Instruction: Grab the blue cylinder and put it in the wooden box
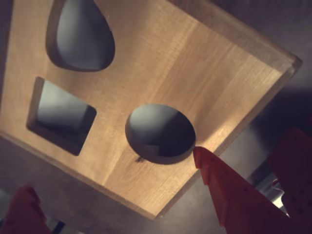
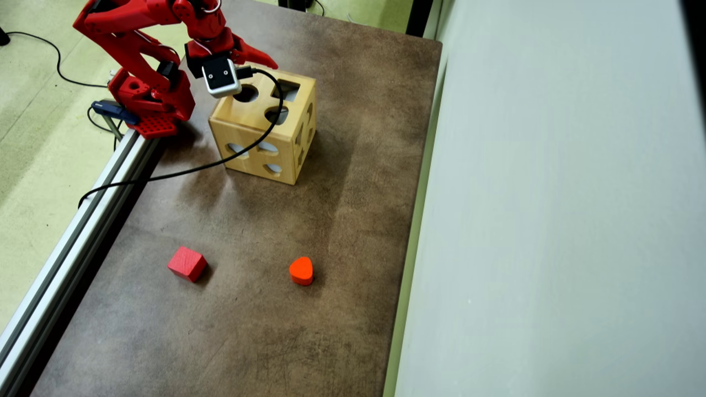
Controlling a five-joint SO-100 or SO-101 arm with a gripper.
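Observation:
The wooden box (image 2: 259, 129) stands towards the back of the brown table, and its top face has a round, a square and a heart-like hole. It fills the wrist view, where that same face of the wooden box (image 1: 195, 63) lies just below the camera. My red gripper (image 1: 111, 170) hangs open over the box's near corner, one fingertip close to the round hole's rim, with nothing between the fingers. In the overhead view the gripper (image 2: 259, 65) sits above the box's back edge. The blue cylinder shows in neither view.
A red cube (image 2: 187, 263) and an orange-red heart block (image 2: 301, 271) lie apart on the table nearer the front. An aluminium rail (image 2: 83, 220) runs along the left edge. A black cable (image 2: 220, 160) drapes over the box. A pale surface (image 2: 551, 220) borders the right.

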